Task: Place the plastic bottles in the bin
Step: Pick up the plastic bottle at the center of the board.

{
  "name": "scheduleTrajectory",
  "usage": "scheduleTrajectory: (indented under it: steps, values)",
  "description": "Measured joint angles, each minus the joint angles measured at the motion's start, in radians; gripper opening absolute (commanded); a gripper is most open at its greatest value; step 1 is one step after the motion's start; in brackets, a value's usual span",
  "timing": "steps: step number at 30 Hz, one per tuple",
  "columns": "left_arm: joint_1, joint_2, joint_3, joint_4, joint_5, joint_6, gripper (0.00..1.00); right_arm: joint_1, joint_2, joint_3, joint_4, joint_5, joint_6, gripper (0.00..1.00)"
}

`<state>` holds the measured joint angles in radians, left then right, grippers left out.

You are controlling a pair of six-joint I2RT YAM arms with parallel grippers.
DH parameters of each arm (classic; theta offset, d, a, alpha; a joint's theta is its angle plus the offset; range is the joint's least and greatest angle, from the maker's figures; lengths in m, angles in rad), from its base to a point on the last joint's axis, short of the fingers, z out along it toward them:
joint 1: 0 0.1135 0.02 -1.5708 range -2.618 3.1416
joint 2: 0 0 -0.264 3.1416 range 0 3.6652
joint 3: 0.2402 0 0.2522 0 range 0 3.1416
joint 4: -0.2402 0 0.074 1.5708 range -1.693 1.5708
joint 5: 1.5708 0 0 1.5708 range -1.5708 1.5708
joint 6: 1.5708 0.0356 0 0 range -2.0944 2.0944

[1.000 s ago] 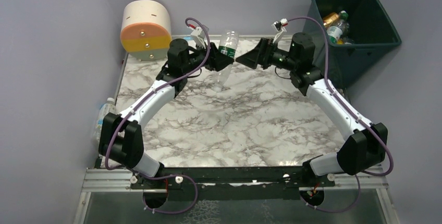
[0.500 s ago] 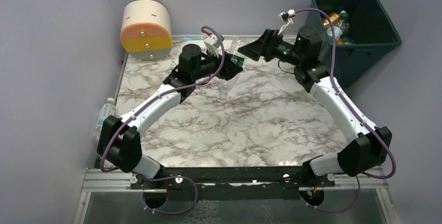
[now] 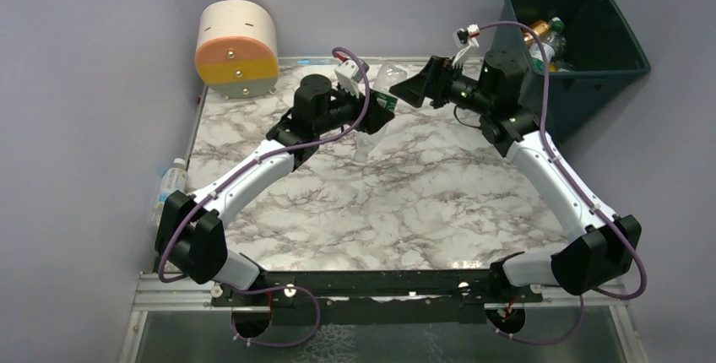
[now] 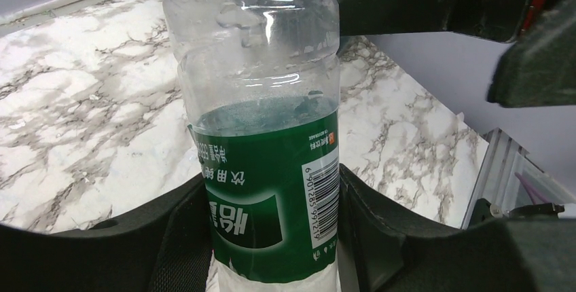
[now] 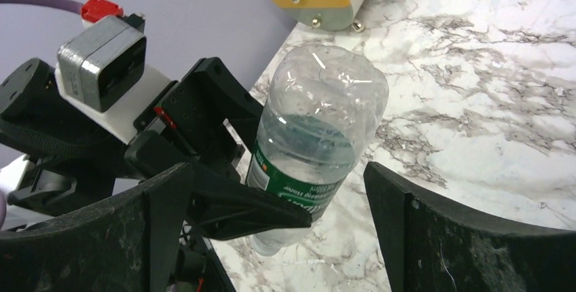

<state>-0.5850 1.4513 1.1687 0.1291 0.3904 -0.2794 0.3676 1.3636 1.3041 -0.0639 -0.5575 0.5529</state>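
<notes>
Holding a green-label clear bottle (image 4: pixel 272 170) above the desk (image 3: pixel 380 194), left gripper (image 3: pixel 382 103) jaws pinching its label. Right gripper (image 3: pixel 404 93) jaws spread wide, just beside the bottle's free end. Bin (image 3: pixel 591 93) is far right.

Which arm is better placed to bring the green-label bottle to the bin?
Right. On the right arm the jaws stand open facing the bottle, clamped by the left arm, and the bin is on that side.
</notes>
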Motion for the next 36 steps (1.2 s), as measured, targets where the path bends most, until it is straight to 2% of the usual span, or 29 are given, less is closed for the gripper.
scheduleTrajectory:
  steps: [15, 27, 36]
  values:
    - [0.000, 0.053, 0.153, -0.069, -0.021, 0.037, 0.58, 0.000, -0.089, -0.031, -0.043, 0.040, -0.072, 0.99]
    - [0.000, 0.051, 0.151, -0.089, -0.023, 0.050, 0.58, 0.000, -0.088, -0.020, -0.052, 0.044, -0.035, 0.99]
    - [0.000, -0.060, 0.082, -0.126, -0.025, 0.049, 0.58, 0.000, -0.090, -0.014, -0.050, 0.044, 0.018, 0.99]
